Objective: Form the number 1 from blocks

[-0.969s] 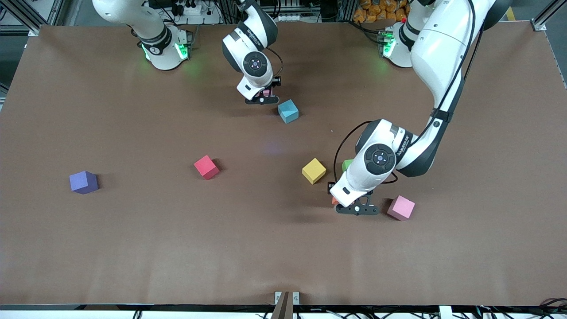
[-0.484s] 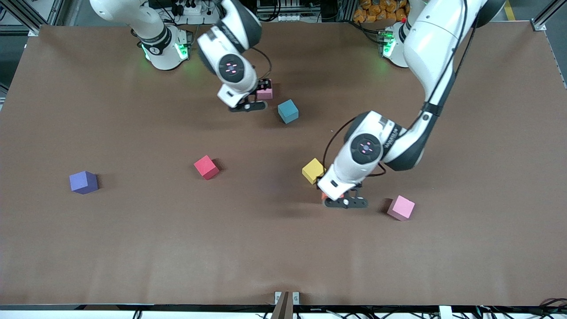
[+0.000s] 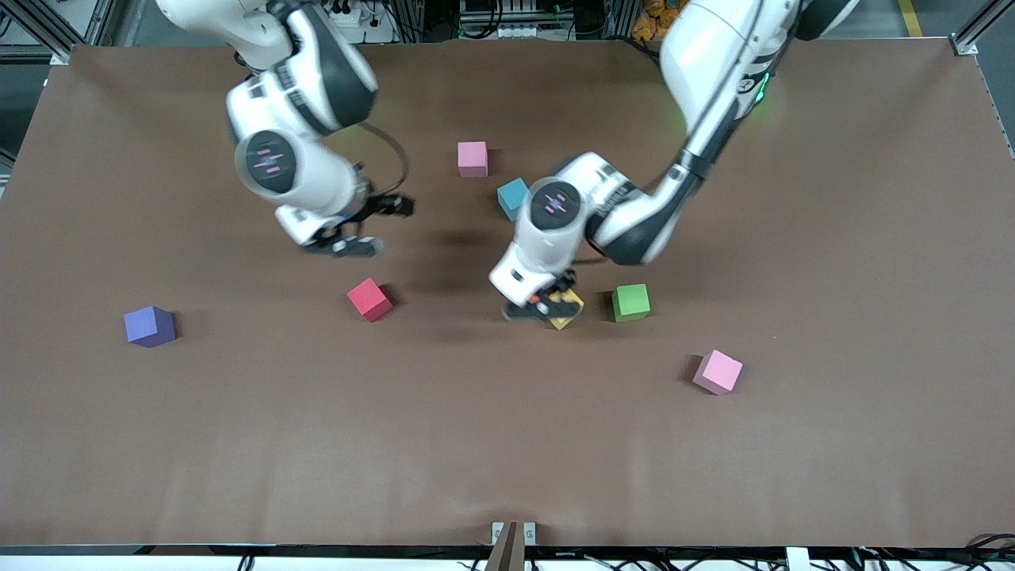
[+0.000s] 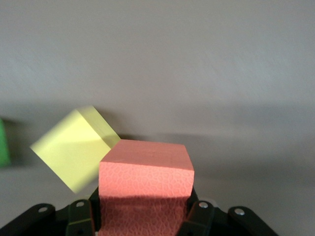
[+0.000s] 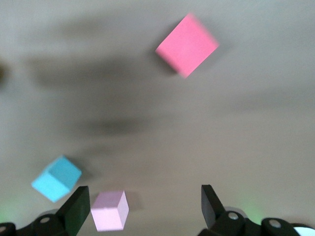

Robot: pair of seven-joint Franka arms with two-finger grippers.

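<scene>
front view: the left gripper is seen low over the yellow block, just beside the green block. in the left wrist view the jaws are shown clamped on the orange block, with the yellow block lying close under and beside it and a sliver of the green block at the frame's edge. the right gripper is held in the air over bare table, above and a little farther from the front camera than the red block. its fingers are shown spread wide in the right wrist view with nothing between them; a pink block, the blue block and the red block are seen on the table below. in the front view that pink block rests near the robots' bases, with the blue block just beside it and nearer the camera, partly covered by the left arm. a second pink block lies toward the left arm's end, nearer the camera than the green block. the purple block sits well apart, toward the right arm's end of the table.
</scene>
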